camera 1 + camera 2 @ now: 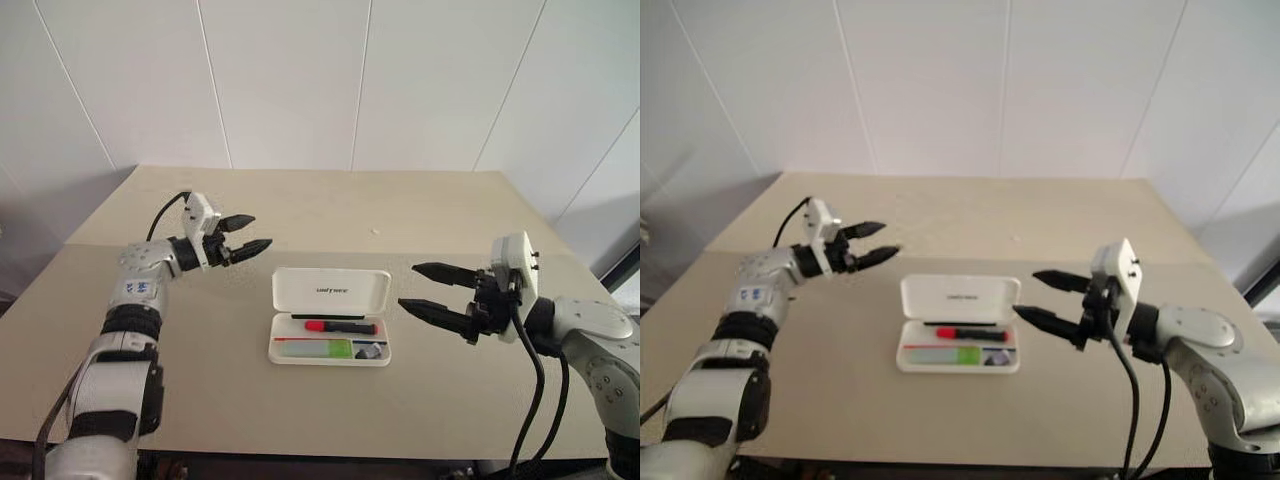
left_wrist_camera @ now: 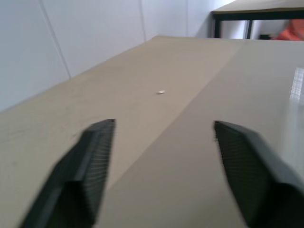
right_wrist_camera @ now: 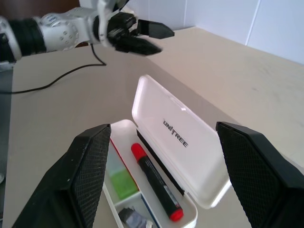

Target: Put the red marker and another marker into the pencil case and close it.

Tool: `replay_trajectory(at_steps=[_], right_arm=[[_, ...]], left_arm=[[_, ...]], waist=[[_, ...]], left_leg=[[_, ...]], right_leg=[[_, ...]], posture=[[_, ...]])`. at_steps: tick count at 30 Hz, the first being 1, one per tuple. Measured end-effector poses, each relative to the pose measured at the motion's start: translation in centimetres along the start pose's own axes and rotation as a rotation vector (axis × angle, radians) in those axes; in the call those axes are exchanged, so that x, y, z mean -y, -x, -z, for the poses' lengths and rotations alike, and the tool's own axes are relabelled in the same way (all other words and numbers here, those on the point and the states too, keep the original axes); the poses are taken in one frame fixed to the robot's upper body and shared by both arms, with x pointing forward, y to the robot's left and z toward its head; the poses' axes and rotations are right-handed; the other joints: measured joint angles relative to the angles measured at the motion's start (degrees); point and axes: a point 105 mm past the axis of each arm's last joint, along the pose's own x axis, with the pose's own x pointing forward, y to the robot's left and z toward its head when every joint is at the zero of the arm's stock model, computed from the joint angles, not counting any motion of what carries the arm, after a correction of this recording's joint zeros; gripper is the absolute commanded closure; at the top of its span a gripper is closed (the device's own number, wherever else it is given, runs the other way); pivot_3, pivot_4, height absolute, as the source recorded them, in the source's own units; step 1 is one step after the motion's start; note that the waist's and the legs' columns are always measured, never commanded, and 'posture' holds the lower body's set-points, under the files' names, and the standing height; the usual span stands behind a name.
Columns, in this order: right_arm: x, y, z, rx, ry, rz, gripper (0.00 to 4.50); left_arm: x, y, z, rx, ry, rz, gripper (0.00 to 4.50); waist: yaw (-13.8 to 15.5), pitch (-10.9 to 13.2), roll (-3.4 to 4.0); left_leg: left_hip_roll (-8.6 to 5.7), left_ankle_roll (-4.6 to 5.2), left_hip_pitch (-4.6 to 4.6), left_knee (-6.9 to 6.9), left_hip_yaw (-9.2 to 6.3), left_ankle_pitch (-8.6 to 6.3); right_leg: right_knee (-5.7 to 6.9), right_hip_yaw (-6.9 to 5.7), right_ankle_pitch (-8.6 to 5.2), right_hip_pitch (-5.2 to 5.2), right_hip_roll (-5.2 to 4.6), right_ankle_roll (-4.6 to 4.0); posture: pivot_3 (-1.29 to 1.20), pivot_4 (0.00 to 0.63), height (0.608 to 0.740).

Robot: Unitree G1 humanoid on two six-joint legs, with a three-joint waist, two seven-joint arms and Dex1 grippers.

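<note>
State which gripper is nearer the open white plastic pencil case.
Right. The right gripper hangs just off the open white plastic pencil case's right edge; the left gripper sits farther off, beyond its back-left corner.

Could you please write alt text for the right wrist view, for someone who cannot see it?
An open white pencil case lies on a tan table, with the red marker and a light green marker inside. The right gripper frames it with open fingers, and the left gripper hovers beyond the lid.
</note>
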Motion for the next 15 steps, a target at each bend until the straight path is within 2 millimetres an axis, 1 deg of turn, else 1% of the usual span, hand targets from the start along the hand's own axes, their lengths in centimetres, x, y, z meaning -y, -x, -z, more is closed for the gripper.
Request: replay_trajectory(at_steps=[4,7,8,12,15], right_arm=[[0.1,0.2,0.0,-0.001,0.013,0.012,0.00],[0.2,0.3,0.1,-0.001,0.018,0.020,0.00],[0.2,0.3,0.1,0.000,0.021,0.023,0.00],[0.4,0.5,0.3,-0.015,0.022,0.038,0.00],[0.3,0.7,0.5,-0.027,0.017,0.042,0.00]], left_arm=[[-0.1,-0.7,0.6,-0.065,0.038,0.015,3.24],[0.9,-1.6,1.5,-0.115,0.082,0.078,4.30],[1.4,-1.8,1.9,-0.133,0.100,0.103,4.46],[3.5,-2.6,3.4,-0.197,0.190,0.219,4.46],[4.2,-2.7,4.1,-0.245,0.240,0.257,4.46]], waist=[[0.06,0.00,-0.01],[0.19,0.01,-0.01],[0.19,0.01,-0.01],[0.22,0.04,-0.08],[0.14,0.09,-0.15]], left_leg=[[0.00,0.00,0.00,0.00,-0.01,0.00],[-0.02,0.00,-0.01,0.01,0.00,0.00],[-0.03,0.00,-0.01,0.01,-0.01,0.00],[-0.02,0.00,-0.02,0.01,-0.01,0.00],[-0.02,0.00,-0.02,0.00,-0.01,0.00]], right_leg=[[0.03,0.00,-0.01,-0.01,0.01,0.01],[0.03,0.00,-0.01,0.00,-0.01,0.02],[0.03,0.00,-0.01,0.00,0.00,0.02],[0.04,0.00,-0.01,-0.01,0.00,0.02],[0.05,0.00,-0.01,-0.01,0.00,0.02]], posture=[[0.00,0.150,0.740],[0.00,0.150,0.740],[0.00,0.150,0.740],[0.00,0.150,0.740],[0.00,0.150,0.740]])
